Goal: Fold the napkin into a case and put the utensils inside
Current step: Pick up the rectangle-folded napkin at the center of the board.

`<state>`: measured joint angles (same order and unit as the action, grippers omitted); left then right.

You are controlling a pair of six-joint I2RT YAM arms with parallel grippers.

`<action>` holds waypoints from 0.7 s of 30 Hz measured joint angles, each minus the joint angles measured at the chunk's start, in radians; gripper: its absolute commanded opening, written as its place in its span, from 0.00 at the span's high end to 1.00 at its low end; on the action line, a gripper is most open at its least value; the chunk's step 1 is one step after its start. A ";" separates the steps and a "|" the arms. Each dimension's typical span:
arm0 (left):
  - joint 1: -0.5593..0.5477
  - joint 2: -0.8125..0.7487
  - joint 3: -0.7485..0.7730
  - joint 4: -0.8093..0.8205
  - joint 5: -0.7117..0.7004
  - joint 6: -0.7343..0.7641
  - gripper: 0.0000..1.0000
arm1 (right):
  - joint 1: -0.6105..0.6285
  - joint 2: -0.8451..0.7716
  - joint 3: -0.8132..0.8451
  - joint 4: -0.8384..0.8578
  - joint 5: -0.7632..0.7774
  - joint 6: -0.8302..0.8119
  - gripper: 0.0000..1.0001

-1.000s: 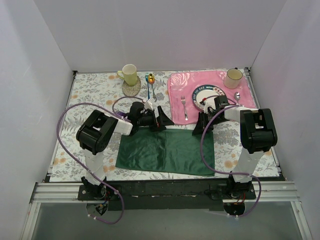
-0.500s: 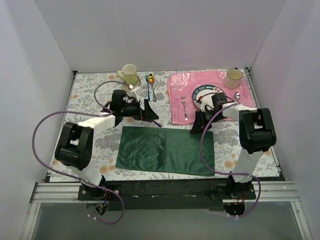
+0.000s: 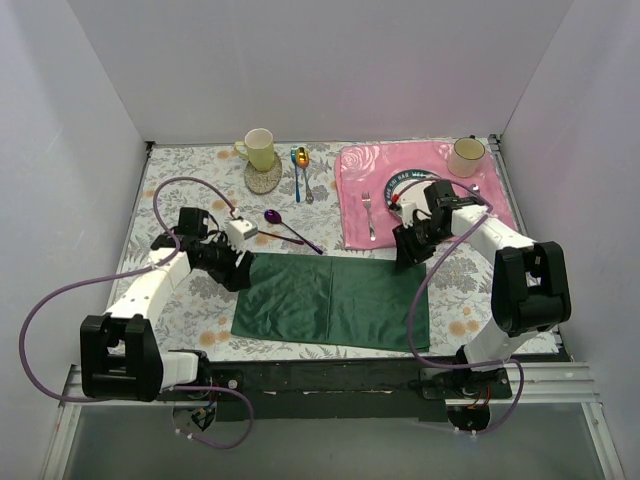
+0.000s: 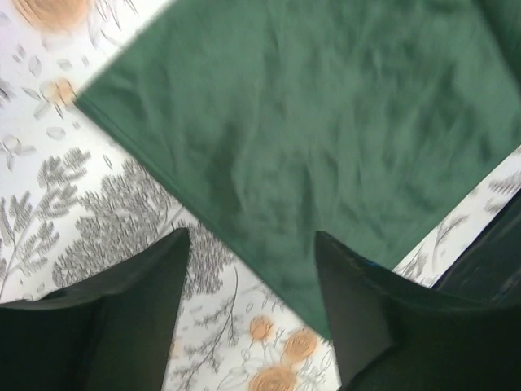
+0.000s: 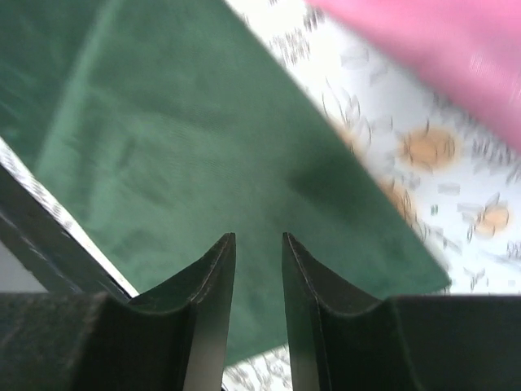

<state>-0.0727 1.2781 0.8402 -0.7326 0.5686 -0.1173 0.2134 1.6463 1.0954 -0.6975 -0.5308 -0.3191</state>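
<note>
The dark green napkin (image 3: 330, 300) lies flat as a wide rectangle with a crease down its middle. The purple spoon (image 3: 288, 228) lies on the tablecloth just beyond the napkin's far edge, touching no gripper. The purple fork seems to lie beside the spoon. My left gripper (image 3: 236, 271) is open and empty at the napkin's far left corner; its wrist view shows the napkin's (image 4: 309, 122) edge between the spread fingers (image 4: 151, 281). My right gripper (image 3: 406, 250) hovers over the napkin's far right corner, its fingers (image 5: 216, 269) a narrow gap apart over the cloth (image 5: 163, 138), holding nothing.
The pink rose placemat (image 3: 355, 165) at the back right holds a plate (image 3: 398, 181), a silver fork (image 3: 369, 213), a silver spoon (image 3: 475, 192) and a cream mug (image 3: 466, 155). A yellow mug (image 3: 260, 148) on a coaster and the blue and gold spoons (image 3: 299, 168) sit at the back.
My left arm swung left and rose slightly to the napkin's far left corner. The spoon lies free on the table. My right gripper shifted slightly.
</note>
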 measured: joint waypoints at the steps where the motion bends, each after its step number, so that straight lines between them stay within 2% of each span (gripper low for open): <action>1: -0.001 -0.018 -0.024 -0.025 -0.021 0.044 0.48 | 0.000 -0.014 -0.019 -0.016 0.031 -0.021 0.64; 2: -0.002 -0.027 -0.040 -0.034 -0.036 0.071 0.51 | 0.000 -0.024 -0.037 -0.029 0.057 -0.038 0.65; 8: -0.002 -0.029 -0.088 -0.050 -0.126 0.188 0.52 | 0.000 -0.037 -0.098 -0.089 0.185 -0.085 0.65; 13: -0.004 -0.013 -0.102 -0.010 -0.158 0.204 0.52 | 0.000 -0.037 -0.115 -0.097 0.253 -0.078 0.64; 21: -0.047 0.018 -0.125 0.062 -0.166 0.188 0.51 | -0.002 -0.035 -0.116 -0.118 0.298 -0.043 0.55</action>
<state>-0.1192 1.2961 0.7151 -0.6704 0.4030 0.0704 0.2119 1.6112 0.9794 -0.8154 -0.2329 -0.3622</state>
